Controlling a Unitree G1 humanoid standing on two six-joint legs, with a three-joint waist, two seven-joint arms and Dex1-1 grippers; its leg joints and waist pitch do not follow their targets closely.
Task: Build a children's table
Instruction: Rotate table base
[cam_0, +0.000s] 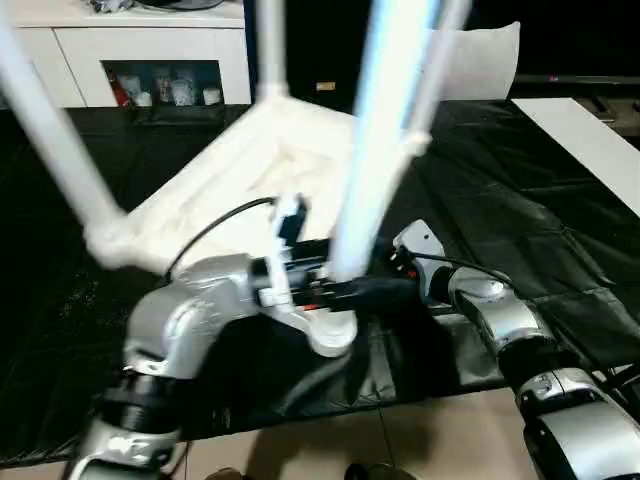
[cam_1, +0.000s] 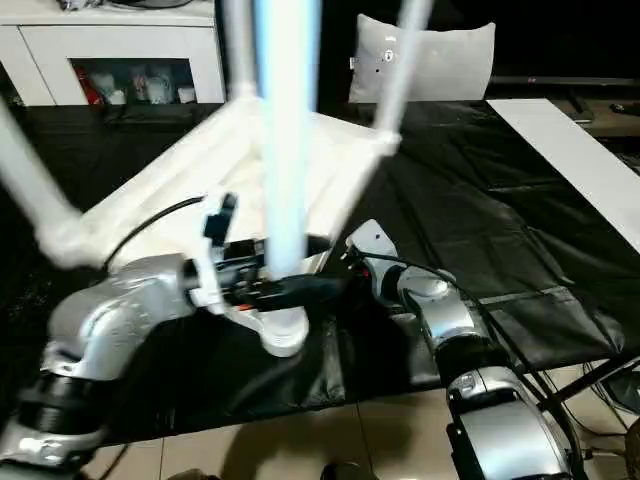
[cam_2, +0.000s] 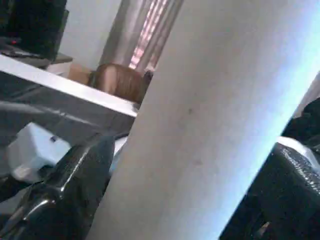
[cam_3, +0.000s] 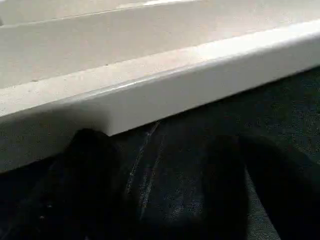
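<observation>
Upside down on the black-covered bench (cam_0: 560, 250), the children's table (cam_0: 270, 160) had three legs up. Your left gripper (cam_0: 345, 290) had its fingers (cam_2: 75, 185) clamped around the fourth leg (cam_0: 385, 130) above the near corner socket (cam_0: 330, 335); any tilt risked jamming. Your right gripper (cam_3: 155, 195) hung beside the rim, its grip unreadable.

table top (cam_0: 262, 165): white | legs (cam_0: 372, 150): white | cloth (cam_0: 520, 230): black | forearms (cam_0: 190, 310): silver | cabinet (cam_0: 150, 45): white

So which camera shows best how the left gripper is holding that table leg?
The left wrist view: the leg sits clamped between both black fingers. The eye views show the left gripper from above, grip partly hidden.
</observation>
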